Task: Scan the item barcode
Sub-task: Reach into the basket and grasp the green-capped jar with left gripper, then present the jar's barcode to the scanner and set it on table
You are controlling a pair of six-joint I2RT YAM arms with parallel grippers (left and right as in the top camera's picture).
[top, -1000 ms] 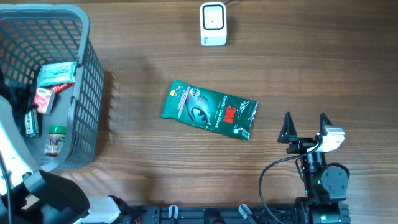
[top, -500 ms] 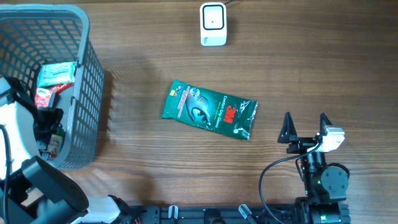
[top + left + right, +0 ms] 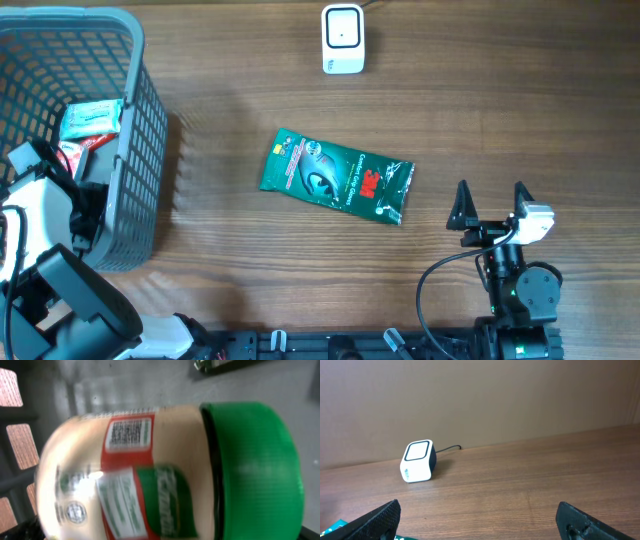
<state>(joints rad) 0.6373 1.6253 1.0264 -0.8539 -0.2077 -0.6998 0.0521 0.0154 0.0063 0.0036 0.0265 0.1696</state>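
Lying on wooden table (image 3: 500, 100): pouch (image 3: 336, 177) | beige wall (image 3: 520, 390) | right tool (image 3: 491, 192) spread | left tool (image 3: 86, 205) spread, in basket (image 3: 135, 60)

Green-capped beige jar (image 3: 165, 470) with red-green label (image 3: 131, 480); grey basket (image 3: 137, 150); green packet (image 3: 335, 177); white scanner (image 3: 342, 38).

Black-fingered right claw (image 3: 491, 190), white wrist block (image 3: 536, 221), looping cable (image 3: 421, 290).

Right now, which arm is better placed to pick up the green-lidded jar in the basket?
Left. The left gripper is down inside the basket, and the jar fills its wrist view. The right gripper sits open, far off to the basket's right.
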